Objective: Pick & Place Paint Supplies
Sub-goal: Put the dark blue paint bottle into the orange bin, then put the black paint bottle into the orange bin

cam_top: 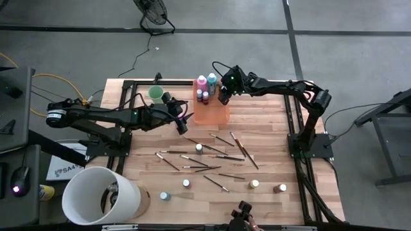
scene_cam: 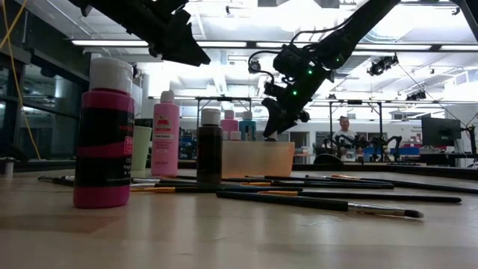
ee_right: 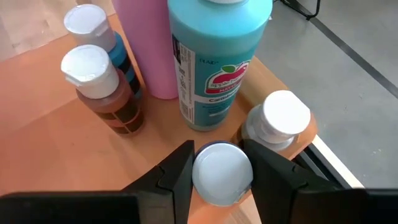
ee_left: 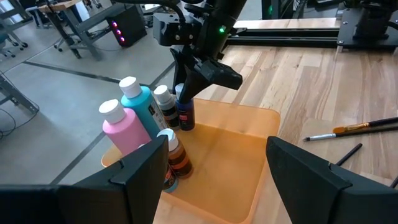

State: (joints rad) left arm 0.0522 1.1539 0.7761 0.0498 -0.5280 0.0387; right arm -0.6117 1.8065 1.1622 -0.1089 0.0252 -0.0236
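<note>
Right jaws: closed narrowly on the pale cap of a small dark bottle, holding it upright inside the orange tray.
Tray contents: pink bottle, teal bottle and several small dark bottles, grouped at the tray's far end, close beside the held one.
Tray place: at the bench's far edge, near the middle.
Left jaws: wide apart, holding nothing, hovering just beside the tray.
Mint-green cup: near the far edge, behind the left arm.
Brushes: scattered flat across the bench's middle.
Loose small bottles: standing among the brushes and toward the near edge.
</note>
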